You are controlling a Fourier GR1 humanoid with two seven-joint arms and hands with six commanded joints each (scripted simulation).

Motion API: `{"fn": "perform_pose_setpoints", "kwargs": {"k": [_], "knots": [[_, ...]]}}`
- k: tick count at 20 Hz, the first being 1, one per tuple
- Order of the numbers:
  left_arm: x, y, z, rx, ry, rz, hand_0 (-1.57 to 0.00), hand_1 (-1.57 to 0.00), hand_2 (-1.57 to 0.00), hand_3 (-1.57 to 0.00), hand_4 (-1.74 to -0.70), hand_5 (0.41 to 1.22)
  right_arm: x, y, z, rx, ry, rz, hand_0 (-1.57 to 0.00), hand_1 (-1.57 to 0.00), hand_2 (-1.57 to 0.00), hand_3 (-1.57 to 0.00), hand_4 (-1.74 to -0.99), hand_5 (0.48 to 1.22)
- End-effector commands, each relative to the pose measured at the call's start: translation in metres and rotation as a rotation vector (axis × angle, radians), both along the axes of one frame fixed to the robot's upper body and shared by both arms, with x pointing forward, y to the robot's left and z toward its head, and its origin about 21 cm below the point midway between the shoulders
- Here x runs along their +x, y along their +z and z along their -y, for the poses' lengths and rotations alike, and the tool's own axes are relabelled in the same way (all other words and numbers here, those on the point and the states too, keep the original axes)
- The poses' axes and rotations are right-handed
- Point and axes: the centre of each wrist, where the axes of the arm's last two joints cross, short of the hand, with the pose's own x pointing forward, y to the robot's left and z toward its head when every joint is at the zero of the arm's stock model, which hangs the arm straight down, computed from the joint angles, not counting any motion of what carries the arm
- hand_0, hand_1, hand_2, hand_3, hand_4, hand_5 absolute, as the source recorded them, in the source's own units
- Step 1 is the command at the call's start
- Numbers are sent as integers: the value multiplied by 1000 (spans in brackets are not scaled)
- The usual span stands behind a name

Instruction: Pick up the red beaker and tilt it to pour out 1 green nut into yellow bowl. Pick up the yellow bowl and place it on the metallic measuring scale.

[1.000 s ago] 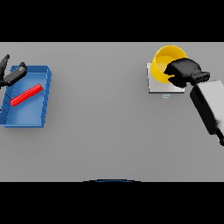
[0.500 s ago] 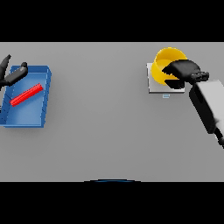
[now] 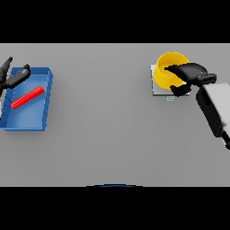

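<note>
The right robot hand (image 3: 187,74) sits at the far right of the worktop (image 3: 108,134), its fingers curled over the near right rim of the yellow bowl (image 3: 167,69), which stands on the metallic measuring scale (image 3: 155,90) with the scale's left and near edges showing beneath it. The left robot hand (image 3: 12,77) rests at the far left edge with fingers spread loosely, holding nothing, just over the far left corner of a blue tray (image 3: 42,96) in which a red beaker (image 3: 27,97) lies flat on a diagonal. Between tray and scale the grey worktop runs wide and open, as does the whole near strip.
</note>
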Motion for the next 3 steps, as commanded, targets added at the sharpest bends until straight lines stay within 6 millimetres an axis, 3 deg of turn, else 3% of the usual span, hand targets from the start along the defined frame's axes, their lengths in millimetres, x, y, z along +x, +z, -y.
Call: {"fn": "perform_pose_setpoints", "kwargs": {"k": [1, 3], "knots": [[0, 2, -2, 3, -2, 5, 1, 1, 1, 1, -834, 759, 1, -2, 0, -7, -7, -7, -101, -99, -78, -67, -1401, 798], [-1, 5, -1, 4, -6, 21, 1, 1, 1, 1, -833, 760, 0, -3, -1, 2, 0, -10, -64, -63, -50, -42, -1390, 779]]}}
